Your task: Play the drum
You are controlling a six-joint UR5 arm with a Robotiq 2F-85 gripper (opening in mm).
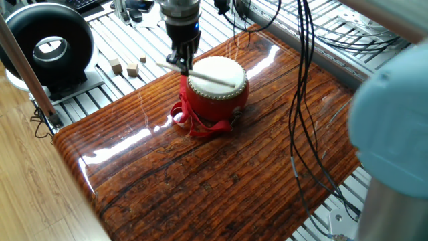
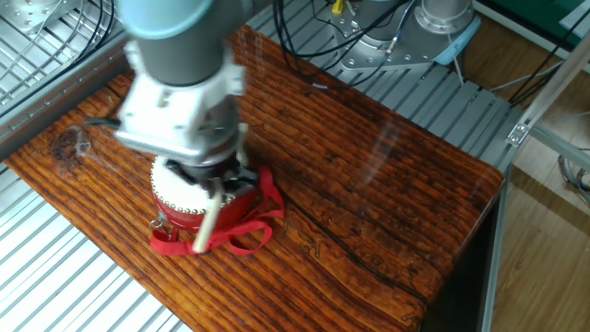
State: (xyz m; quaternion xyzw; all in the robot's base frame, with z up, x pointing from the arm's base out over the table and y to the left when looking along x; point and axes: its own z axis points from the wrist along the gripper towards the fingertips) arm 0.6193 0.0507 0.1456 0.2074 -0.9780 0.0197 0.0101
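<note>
The small red barrel-shaped drum (image 1: 215, 86) with cream skin top stands on the glossy wooden tabletop (image 1: 221, 167). The pincer (image 1: 180, 61) is clamped on a pale wooden stick (image 1: 200, 73) lying across the skin. The drum appears light and may shift; strike the taut skin centrally and moderately.

A glossy, dark-grained wooden table (image 1: 221, 174) sits on a bed of ribbed aluminium rails (image 1: 107, 87), and overhead light glares off its lacquer in streaks. Pale wood flooring (image 1: 27, 194) shows beside it. A large black ring-shaped device (image 1: 47, 40) stands on the rails near small wooden blocks (image 1: 124, 67). Black cables (image 1: 301, 107) hang across the table.
</note>
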